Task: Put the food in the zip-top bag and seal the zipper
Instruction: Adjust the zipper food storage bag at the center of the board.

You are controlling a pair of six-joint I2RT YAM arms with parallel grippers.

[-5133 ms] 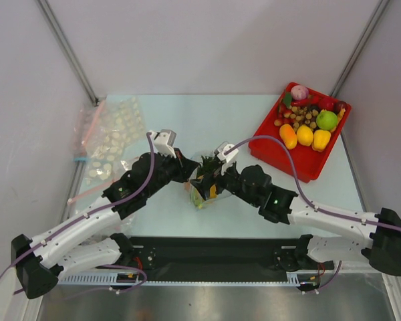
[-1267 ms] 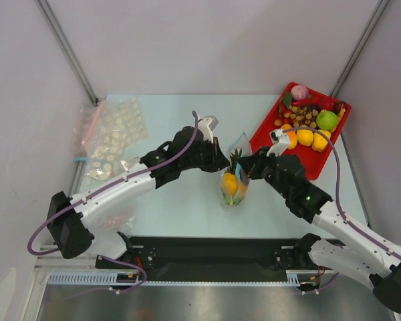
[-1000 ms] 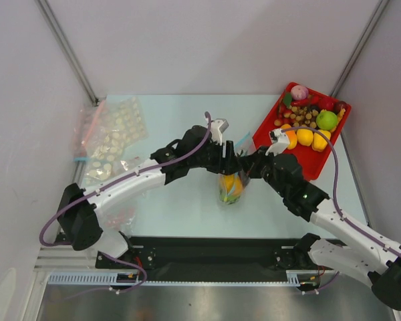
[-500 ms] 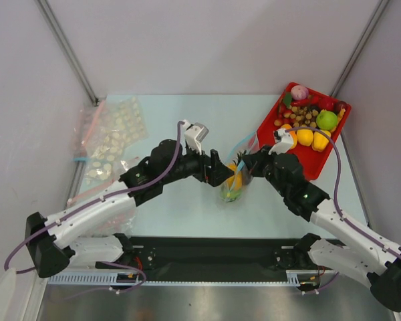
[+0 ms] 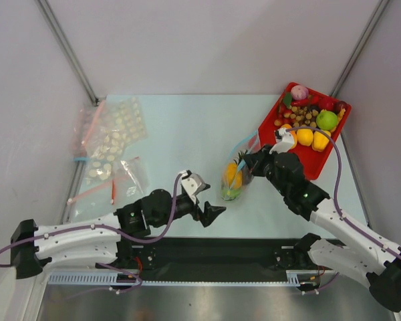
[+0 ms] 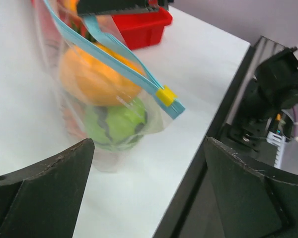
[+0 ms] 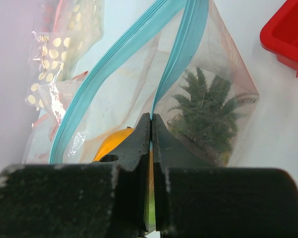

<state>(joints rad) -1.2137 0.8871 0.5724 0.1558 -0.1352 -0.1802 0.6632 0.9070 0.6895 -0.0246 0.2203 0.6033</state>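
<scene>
Top view: the left claw (image 5: 212,212), jaws wide apart and empty, is well above the table (image 5: 180,127). The zip-top bag (image 5: 231,180) stands just ahead of its fingertips and clear of them. The right claw (image 5: 247,162), jaws pressed together, is clamped on the zipper (image 7: 175,54). The bag hangs below its tips with its bottom at the table.

Left wrist view: between the spread fingers (image 6: 44,193) the bag shows the food inside, an orange piece (image 6: 94,79) above a dark-marked green round fruit (image 6: 116,124). A yellow slider (image 6: 165,95) sits at the near end of the teal strip.

Right wrist view: the strip's two halves stand apart to the left of the closed tips and meet further ahead. The green leaves (image 7: 206,106) lie just right of the tips and a yellow piece (image 7: 114,141) just left. The red tray (image 5: 306,170) of other toy foods lies to the right of the right claw. Clear bags with pink strips (image 5: 110,137) lie well to the left of both claws
</scene>
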